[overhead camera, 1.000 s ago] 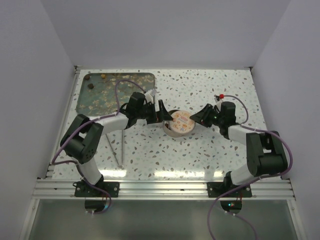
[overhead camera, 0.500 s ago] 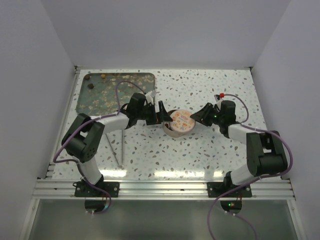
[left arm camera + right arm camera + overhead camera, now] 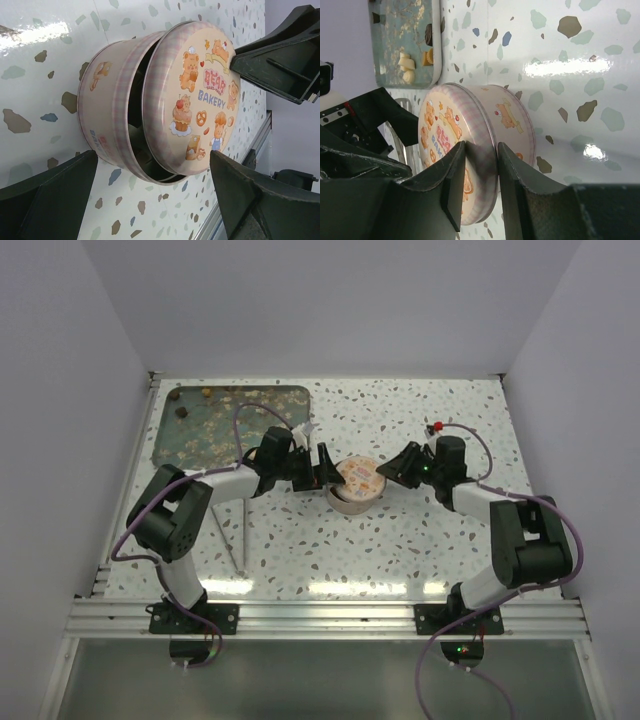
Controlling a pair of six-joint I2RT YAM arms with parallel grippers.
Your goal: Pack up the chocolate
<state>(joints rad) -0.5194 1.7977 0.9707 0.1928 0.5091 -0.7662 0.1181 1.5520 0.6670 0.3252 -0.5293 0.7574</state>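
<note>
The chocolate lumps (image 3: 183,411) sit in the far-left tray (image 3: 262,408), well apart from the tin (image 3: 107,100). The left hand (image 3: 154,156) straddles the tin, spread wide, not touching. The right hand (image 3: 481,147) pinches the rim of the tilted lid (image 3: 200,100); that thin grip may slip, or drag the unbraced tin.

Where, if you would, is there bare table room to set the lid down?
Free: the table strip between the tin and the near edge, and the far stretch right of the tray. Crowded: around the tin, where left gripper and right gripper, pinching the lid, meet.
</note>
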